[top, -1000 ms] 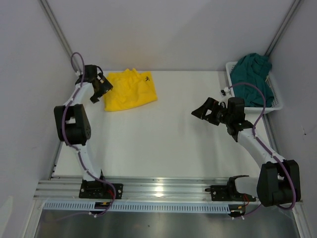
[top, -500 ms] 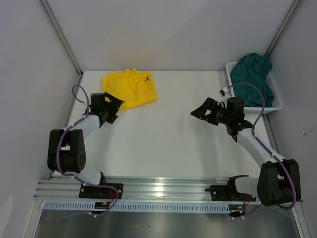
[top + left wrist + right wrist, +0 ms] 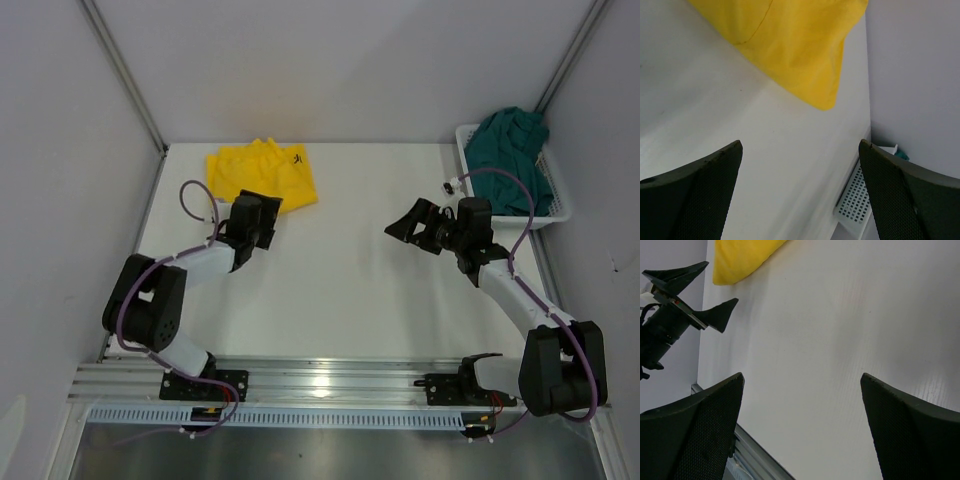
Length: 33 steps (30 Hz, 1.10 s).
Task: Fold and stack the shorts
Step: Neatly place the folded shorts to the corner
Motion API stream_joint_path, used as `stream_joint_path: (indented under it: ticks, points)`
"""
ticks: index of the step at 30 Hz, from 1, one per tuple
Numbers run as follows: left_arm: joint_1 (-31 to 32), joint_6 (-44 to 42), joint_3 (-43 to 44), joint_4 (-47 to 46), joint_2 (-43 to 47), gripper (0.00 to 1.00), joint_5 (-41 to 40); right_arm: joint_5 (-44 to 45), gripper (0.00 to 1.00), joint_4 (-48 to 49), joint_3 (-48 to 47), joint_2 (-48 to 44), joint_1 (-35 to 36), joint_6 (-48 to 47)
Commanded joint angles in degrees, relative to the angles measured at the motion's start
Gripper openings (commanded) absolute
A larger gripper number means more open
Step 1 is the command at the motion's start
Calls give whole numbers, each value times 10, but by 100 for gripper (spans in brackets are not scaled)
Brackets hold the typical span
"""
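Left gripper (image 3: 262, 212) low over the desk (image 3: 340, 270), jaws spread wide, nothing between them, sitting just short of the near edge of the yellow shorts (image 3: 262, 172). Those lie flat at the far left of the desk. Right gripper (image 3: 408, 222) over bare desk on the right side, jaws apart too, empty. Dark teal shorts (image 3: 512, 150) heaped in the white mesh basket (image 3: 556, 214), far right corner.
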State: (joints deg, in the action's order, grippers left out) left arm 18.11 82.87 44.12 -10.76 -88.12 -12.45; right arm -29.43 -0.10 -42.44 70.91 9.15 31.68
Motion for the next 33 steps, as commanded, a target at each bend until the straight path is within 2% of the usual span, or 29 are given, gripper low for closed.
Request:
stream_joint_path:
  ticks: [1,5,6,10,16,17,20,22,26,31,33]
  points:
    - [27,74,36,-38,-42,98,-71,0,99,11,-2,-13,-1,-9]
    - [44,120,35,-96,-102,90,-84,1,99,6,-1,-18,-2,-11]
    - [44,132,32,-140,-130,85,-83,0,99,5,-2,-19,-1,-11]
    - [43,156,38,-216,-196,83,-87,-1,99,4,-2,-23,-2,-14]
    - [32,155,98,-210,-261,83,-99,-5,100,4,1,-20,-1,-15]
    - [29,158,102,-215,-268,77,-102,-4,99,4,1,-18,-2,-16]
    - [21,173,112,-228,-293,70,-107,-6,99,4,0,-12,-2,-15]
    - [11,181,116,-235,-306,68,-102,-9,99,5,-2,-8,-2,-14]
    - [-7,163,97,-283,-319,43,-84,-12,99,8,-3,1,-2,-13]
    - [-43,122,43,-286,-290,29,-88,-19,100,16,0,7,-1,-8]
    - [-58,118,22,-309,-290,15,-71,-21,100,17,2,5,-2,-7]
